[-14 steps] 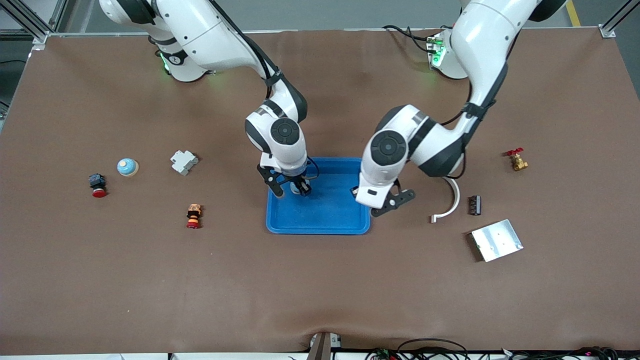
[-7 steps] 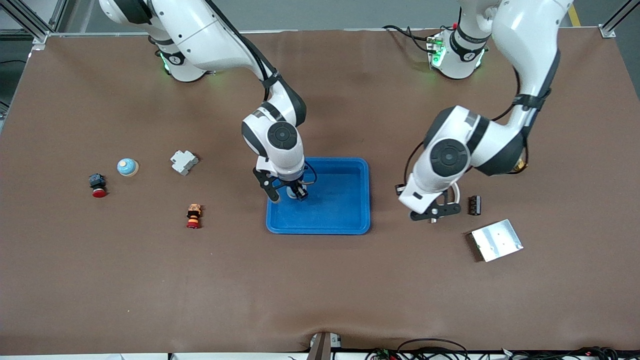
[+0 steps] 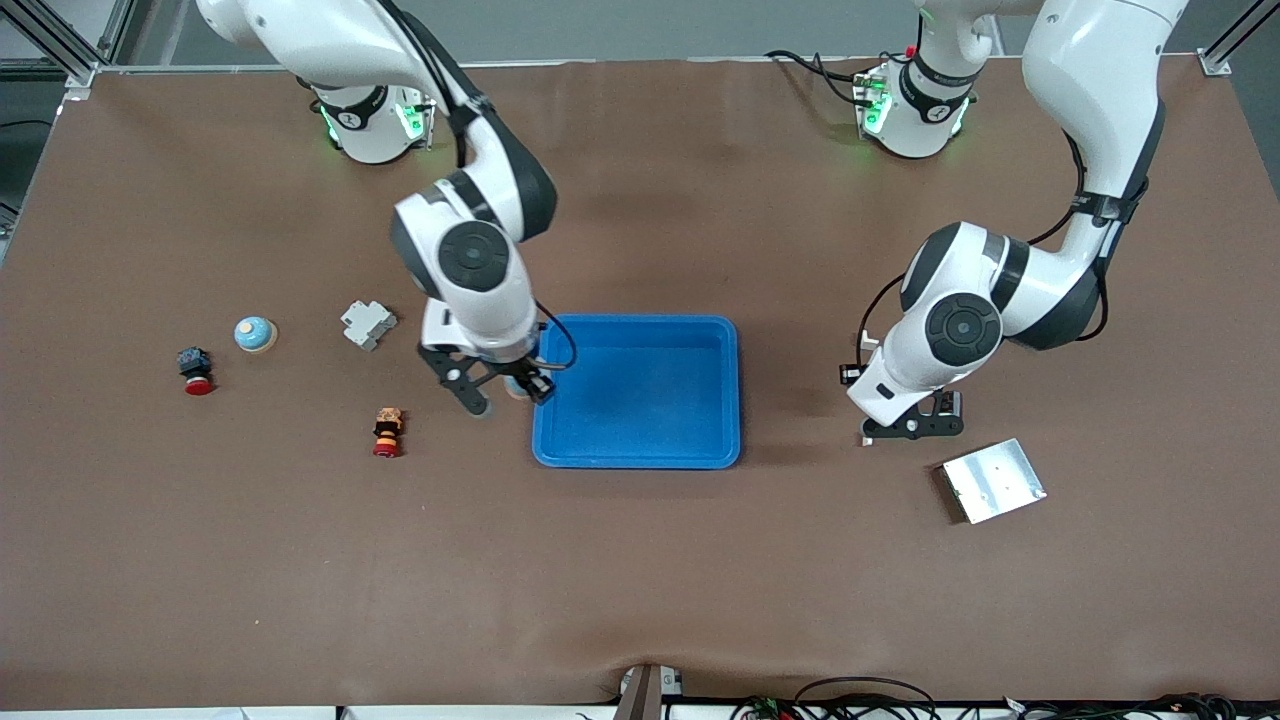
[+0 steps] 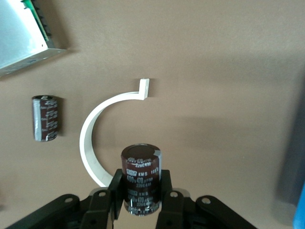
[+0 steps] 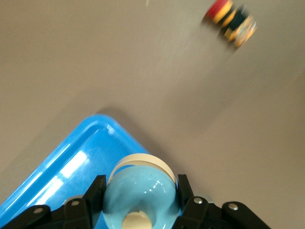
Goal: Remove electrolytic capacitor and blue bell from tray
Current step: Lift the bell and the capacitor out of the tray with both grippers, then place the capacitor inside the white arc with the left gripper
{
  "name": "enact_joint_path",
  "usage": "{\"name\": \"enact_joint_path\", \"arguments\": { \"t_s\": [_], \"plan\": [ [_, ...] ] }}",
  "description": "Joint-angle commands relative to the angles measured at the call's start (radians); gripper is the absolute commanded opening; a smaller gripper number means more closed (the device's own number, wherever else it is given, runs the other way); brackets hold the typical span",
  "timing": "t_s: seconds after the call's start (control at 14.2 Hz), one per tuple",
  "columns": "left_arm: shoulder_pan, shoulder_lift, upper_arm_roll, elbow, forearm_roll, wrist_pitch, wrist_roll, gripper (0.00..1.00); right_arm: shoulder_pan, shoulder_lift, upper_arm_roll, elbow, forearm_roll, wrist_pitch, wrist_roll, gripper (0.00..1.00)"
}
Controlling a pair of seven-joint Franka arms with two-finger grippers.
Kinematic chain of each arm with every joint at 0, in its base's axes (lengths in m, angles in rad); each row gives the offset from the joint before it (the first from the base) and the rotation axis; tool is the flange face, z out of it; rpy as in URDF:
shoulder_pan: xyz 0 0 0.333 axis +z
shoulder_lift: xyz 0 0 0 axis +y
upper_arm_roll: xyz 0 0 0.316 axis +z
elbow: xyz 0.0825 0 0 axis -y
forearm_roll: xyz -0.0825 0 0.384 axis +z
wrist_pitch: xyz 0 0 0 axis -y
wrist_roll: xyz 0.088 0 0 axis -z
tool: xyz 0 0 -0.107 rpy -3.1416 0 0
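My right gripper (image 3: pixel 508 392) is shut on a light-blue bell (image 3: pixel 516 387) with a cream base. It holds it over the rim of the blue tray (image 3: pixel 640 455) at the right arm's end. In the right wrist view the bell (image 5: pixel 147 191) sits between the fingers of the right gripper (image 5: pixel 140 186), over the tray corner (image 5: pixel 62 167). My left gripper (image 3: pixel 912 425) is shut on a dark brown capacitor (image 4: pixel 140 167) over the table, beside the tray at the left arm's end. The left gripper (image 4: pixel 140 191) holds it on its side above a white curved piece (image 4: pixel 95 124).
A second capacitor (image 4: pixel 45 118) lies beside the curved piece. A metal plate (image 3: pixel 993 480) lies nearer the front camera. Toward the right arm's end are a second bell (image 3: pixel 255 333), a grey part (image 3: pixel 368 324), a red-and-black button (image 3: pixel 195 370) and an orange stacked part (image 3: pixel 387 432).
My right gripper carried the bell from over the tray's inside to its rim at the right arm's end. My left gripper moved from the tray's edge to over the curved piece.
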Motion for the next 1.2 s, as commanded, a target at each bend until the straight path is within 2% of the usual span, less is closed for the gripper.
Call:
{"name": "enact_joint_path", "arguments": {
  "t_s": [0.0, 0.28, 0.49, 0.84, 1.13],
  "plan": [
    [0.021, -0.026, -0.007, -0.089, 0.026, 0.094, 0.014, 0.0, -0.074, -0.099, 0.017, -0.073, -0.009, -0.023, -0.143, 0.0],
    [0.027, 0.017, -0.007, -0.1, 0.097, 0.137, 0.029, 0.0, -0.204, -0.212, 0.015, -0.158, -0.009, -0.022, -0.501, 0.0],
    [0.035, 0.041, -0.007, -0.101, 0.124, 0.154, 0.029, 0.0, -0.304, -0.249, 0.015, -0.164, -0.009, -0.033, -0.687, 0.0],
    [0.039, 0.084, 0.0, -0.098, 0.146, 0.18, 0.029, 0.0, -0.399, -0.23, 0.015, -0.159, 0.001, 0.019, -0.871, 0.0],
    [0.039, 0.107, 0.003, -0.098, 0.16, 0.206, 0.027, 0.0, -0.473, -0.222, 0.017, -0.269, 0.028, 0.122, -0.97, 0.0]
  ]
}}
